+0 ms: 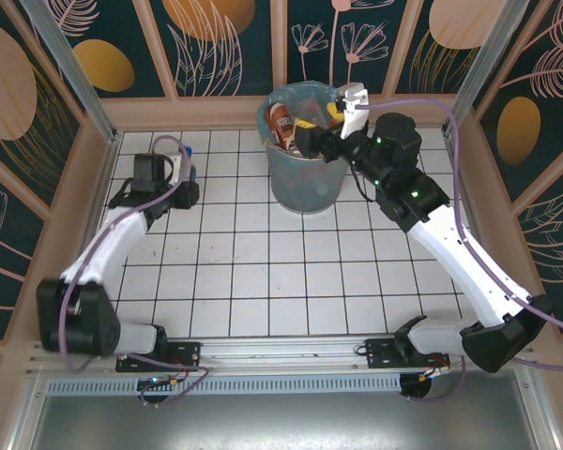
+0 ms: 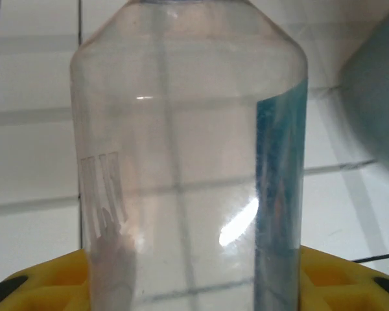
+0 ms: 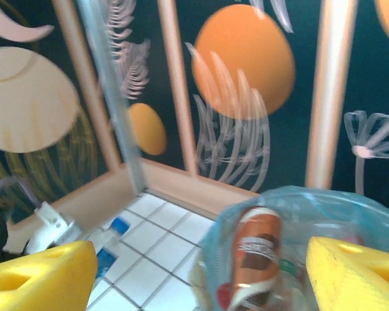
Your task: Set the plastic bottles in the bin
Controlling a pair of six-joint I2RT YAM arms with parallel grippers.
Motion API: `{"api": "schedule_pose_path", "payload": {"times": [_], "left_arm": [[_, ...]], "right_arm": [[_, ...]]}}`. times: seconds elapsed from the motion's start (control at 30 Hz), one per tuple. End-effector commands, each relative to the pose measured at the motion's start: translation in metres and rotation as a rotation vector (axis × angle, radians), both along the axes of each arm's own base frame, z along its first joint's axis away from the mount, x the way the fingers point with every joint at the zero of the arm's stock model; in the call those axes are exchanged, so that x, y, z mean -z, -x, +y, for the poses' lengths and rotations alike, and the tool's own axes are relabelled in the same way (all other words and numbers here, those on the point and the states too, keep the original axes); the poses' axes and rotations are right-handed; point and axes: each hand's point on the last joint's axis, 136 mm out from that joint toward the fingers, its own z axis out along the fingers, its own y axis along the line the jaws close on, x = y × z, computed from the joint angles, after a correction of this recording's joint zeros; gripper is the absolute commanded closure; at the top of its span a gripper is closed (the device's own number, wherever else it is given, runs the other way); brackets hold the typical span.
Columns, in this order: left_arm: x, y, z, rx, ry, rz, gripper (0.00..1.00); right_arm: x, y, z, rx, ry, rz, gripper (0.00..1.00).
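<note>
- Bin (image 1: 300,187): round, grey, lined with a pale-blue bag (image 3: 350,201), at the far middle of the table (image 1: 263,281). It holds bottles already, among them an orange-labelled bottle (image 3: 256,249). Risk: the right arm hangs at its rim, and a knock could tip it.
- Right gripper (image 3: 194,272): above the bin mouth, jaws wide apart, nothing held. Risk: the arms may clash if the left one carries over now.
- Clear bottle (image 2: 188,162): empty, blue label strip, held above the white tiles left of the bin. Its thin, slick wall may buckle or squirt free.
- Left gripper (image 2: 194,288): yellow fingers (image 2: 39,288) flank the bottle's sides. It is clamped.
</note>
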Motion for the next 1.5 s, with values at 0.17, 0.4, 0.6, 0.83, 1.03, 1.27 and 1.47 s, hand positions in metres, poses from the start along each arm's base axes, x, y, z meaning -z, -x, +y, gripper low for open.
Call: {"api": "schedule_pose_path", "payload": {"times": [0.17, 0.4, 0.6, 0.83, 1.03, 1.27, 1.47], "left_arm": [[-0.181, 0.105, -0.095, 0.64, 0.322, -0.609, 0.49], [-0.226, 0.172, -0.128, 0.95, 0.403, -0.685, 0.47], [-0.231, 0.179, -0.132, 0.986, 0.418, -0.691, 0.47], [-0.231, 0.186, -0.137, 1.039, 0.453, -0.676, 0.47], [-0.226, 0.182, -0.14, 1.04, 0.465, -0.637, 0.47], [-0.218, 0.179, -0.143, 1.053, 0.472, -0.603, 0.47], [-0.212, 0.176, -0.144, 1.052, 0.459, -0.583, 0.45]], "right_arm": [[-0.008, 0.069, 0.064, -0.54, -0.133, -0.12, 0.13], [-0.013, 0.114, 0.093, -0.835, -0.198, -0.187, 0.11], [-0.017, 0.13, 0.107, -0.953, -0.279, -0.195, 0.11], [-0.008, 0.13, 0.127, -1.037, -0.309, -0.146, 0.12], [-0.004, 0.142, 0.139, -1.113, -0.311, -0.143, 0.13], [-0.006, 0.141, 0.144, -1.13, -0.331, -0.158, 0.21], [-0.01, 0.139, 0.142, -1.125, -0.323, -0.174, 0.42]]}}
